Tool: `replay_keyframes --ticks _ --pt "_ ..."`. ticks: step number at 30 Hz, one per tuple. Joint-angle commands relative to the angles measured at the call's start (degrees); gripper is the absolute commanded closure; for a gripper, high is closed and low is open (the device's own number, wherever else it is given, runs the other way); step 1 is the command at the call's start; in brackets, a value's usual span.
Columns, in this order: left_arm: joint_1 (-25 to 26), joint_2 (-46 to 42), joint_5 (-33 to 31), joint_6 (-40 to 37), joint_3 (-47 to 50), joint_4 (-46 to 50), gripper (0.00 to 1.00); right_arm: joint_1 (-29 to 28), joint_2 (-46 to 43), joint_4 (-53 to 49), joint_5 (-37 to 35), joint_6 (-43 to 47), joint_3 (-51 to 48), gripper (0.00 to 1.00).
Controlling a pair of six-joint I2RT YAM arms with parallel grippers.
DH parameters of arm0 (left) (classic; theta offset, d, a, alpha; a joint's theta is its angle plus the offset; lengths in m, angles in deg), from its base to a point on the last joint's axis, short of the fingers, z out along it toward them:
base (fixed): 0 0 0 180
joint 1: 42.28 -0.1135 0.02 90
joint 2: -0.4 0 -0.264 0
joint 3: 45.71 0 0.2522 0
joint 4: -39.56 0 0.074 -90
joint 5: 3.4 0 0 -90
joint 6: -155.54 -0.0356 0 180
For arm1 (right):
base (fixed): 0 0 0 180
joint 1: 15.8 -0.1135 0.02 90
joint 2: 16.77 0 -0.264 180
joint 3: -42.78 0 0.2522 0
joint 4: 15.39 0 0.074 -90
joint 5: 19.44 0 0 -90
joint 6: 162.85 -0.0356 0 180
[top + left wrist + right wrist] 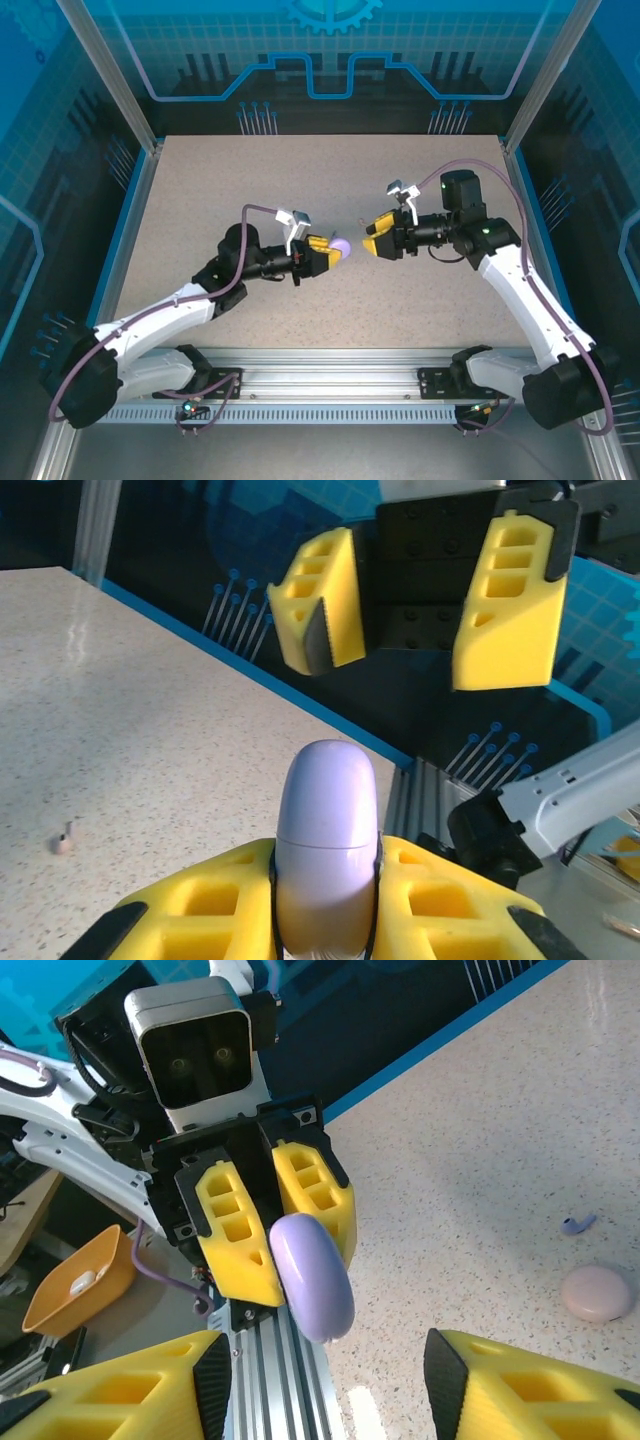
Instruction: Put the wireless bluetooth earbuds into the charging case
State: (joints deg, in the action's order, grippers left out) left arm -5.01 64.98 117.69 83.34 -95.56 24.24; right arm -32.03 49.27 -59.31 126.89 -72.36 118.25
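A: Where is the lavender case [328, 820]?
B: Pinched in the left gripper [325, 250], above the bench [250, 180].
A: The right gripper [375, 238]?
B: Partly open, near the case, facing it. A purple earbud [578, 1224] and a pale earbud [63, 841] lie on the bench, well apart from it.

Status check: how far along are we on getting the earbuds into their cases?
Nothing looks seated yet. In hand: the left end effector grips the lavender case, closed, facing the open right end effector. To do: a purple earbud and a pale earbud lie loose on the table, and the pink case near the purple one looks closed; cases need opening first.
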Motion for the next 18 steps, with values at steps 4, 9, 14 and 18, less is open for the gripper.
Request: replay_keyframes --ticks 4,9,14,18 --pt "-0.6 3.6 7.2 -1.7 -5.6 -2.3 0.94 -2.4 2.4 -6.5 2.8 5.7 3.7 0.45" --pt "-0.5 6.4 8.5 -1.0 -7.5 -3.2 0.94 -3.7 3.5 -8.0 1.0 7.1 4.6 0.45" --pt "-0.5 8.3 9.8 -0.5 -8.6 -4.0 0.95 -3.8 3.8 -7.5 -1.2 6.5 4.7 0.47" --pt "-0.5 8.5 10.0 -0.3 -8.8 -4.3 0.95 -3.8 4.1 -8.0 -3.2 6.7 5.0 0.50"
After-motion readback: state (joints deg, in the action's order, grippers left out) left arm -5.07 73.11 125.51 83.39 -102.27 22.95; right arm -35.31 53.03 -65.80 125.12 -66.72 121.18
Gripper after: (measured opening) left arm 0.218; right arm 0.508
